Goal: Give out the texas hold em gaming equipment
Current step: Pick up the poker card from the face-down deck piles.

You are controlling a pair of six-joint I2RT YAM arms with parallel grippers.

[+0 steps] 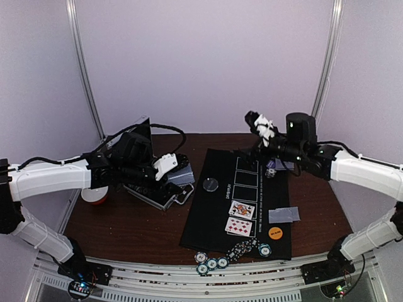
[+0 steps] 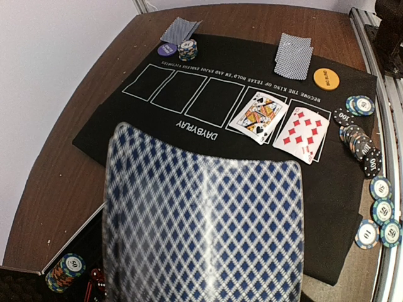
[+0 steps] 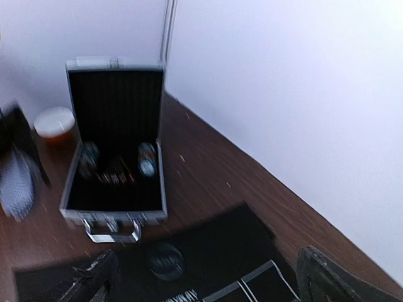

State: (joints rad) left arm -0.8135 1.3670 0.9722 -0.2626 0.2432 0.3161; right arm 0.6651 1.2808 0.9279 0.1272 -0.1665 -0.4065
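- left claw (image 1: 169, 165) half open, gripping blue-backed cards (image 2: 201, 226) by the case (image 1: 154, 194);
- right claw (image 3: 214, 277) gaping, empty, above the mat (image 1: 208, 220);
- chips (image 1: 213, 263) at the desk's (image 1: 126, 226) near edge, just off the mat.

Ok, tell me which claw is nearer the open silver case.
Left. The left claw, gripping a card deck, hangs by the case's mat-side edge; the right claw is open over the black mat's far end, well away.
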